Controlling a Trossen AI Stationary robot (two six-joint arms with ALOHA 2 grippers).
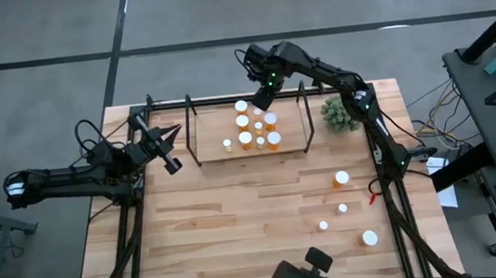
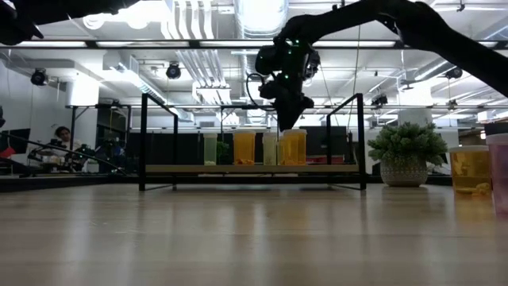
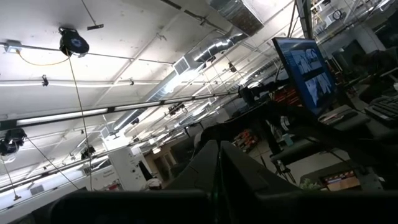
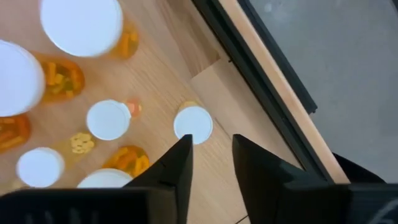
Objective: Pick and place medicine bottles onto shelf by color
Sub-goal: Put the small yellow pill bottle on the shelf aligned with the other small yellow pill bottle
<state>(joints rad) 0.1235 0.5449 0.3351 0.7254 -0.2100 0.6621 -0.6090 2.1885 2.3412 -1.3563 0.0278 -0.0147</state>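
High view: medicine bottles (image 1: 258, 127) stand upright, caps up, on shelf (image 1: 294, 144); right fingers (image 4: 180, 163) slightly apart, empty.

Evenly lit from overhead, with soft shadows under the shelf (image 1: 249, 148). Backlit at table height by glaring ceiling lights (image 2: 262, 12) at twelve o'clock, leaving the right arm (image 2: 413, 28) in silhouette. Blurred toward the nearest bottle caps (image 4: 81, 25) at eleven o'clock, perhaps from closeness.

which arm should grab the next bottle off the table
Probably the right. The bottles still on the table all lie on its side, below the plant. The right gripper hovers open over the shelf; the left gripper waits far off.
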